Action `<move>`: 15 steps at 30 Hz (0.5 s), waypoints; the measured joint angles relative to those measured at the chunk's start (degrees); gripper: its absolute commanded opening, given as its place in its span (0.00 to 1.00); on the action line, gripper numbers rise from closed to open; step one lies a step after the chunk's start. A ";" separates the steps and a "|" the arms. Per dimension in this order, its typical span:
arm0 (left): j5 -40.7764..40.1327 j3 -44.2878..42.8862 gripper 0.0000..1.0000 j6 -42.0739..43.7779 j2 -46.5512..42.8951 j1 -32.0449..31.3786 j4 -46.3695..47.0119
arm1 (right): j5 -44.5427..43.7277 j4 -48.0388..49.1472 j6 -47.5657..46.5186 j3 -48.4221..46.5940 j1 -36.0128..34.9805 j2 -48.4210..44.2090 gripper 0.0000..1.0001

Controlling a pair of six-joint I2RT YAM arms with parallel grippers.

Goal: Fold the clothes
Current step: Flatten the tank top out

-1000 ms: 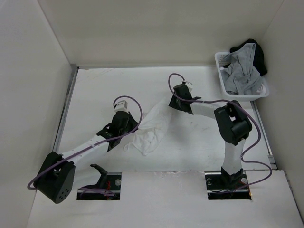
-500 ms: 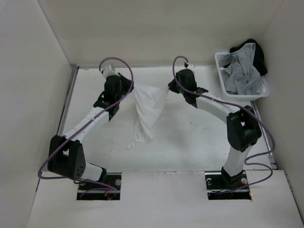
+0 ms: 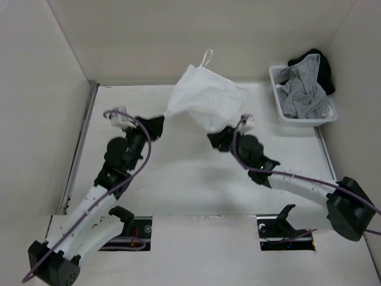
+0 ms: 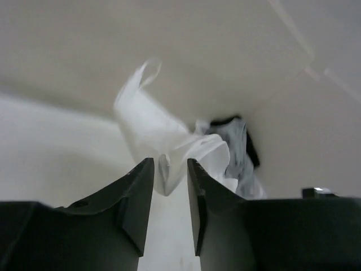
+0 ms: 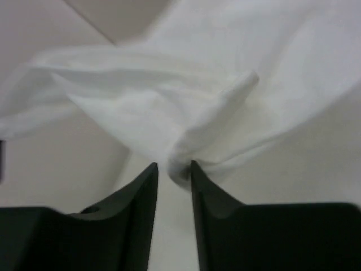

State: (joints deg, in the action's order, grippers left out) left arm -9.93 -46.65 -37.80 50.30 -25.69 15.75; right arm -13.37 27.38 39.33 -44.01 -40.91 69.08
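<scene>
White walls [image 3: 178,36] close in a white worktop [image 3: 178,185] on three sides. Over its far half, the white garment [image 3: 205,98] is lifted off the surface and billows against the back wall. One strap loop [image 3: 206,56] stands up at its top. Its lower left corner runs down to the left tool [image 3: 159,122], and its lower right corner runs to the right tool [image 3: 215,137].

From the left wrist, the left tool's fingers [image 4: 141,192] stand apart with a plain gap between them, and a narrow tip of the garment [image 4: 152,127] hangs between their ends. From the right wrist, the right tool's fingers [image 5: 144,197] are likewise apart, and a bunched fold of the garment [image 5: 169,101] sits at the mouth of the gap. Whether either pair touches the cloth cannot be told.

At the far right corner, a white basket [image 3: 275,86] holds a grey garment [image 3: 300,92] and a black garment [image 3: 324,65], apart from the white one.
</scene>
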 measured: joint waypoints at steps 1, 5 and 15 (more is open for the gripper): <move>-0.55 7.10 0.49 0.13 -4.70 -1.38 -0.70 | -1.49 0.09 0.90 5.75 -2.47 1.05 0.50; -3.19 29.49 0.51 -1.44 -23.32 -3.50 -15.54 | -5.79 -6.99 4.85 22.08 -9.70 4.17 0.55; -7.93 28.13 0.52 -7.85 -9.42 0.76 -19.87 | -12.57 -15.02 8.81 19.98 -3.98 -7.10 0.28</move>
State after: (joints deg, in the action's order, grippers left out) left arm -17.87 -18.52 -45.65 40.88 -24.93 -4.12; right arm -25.93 12.36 48.14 -24.03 -44.88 61.98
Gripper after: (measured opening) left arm 0.514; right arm 0.211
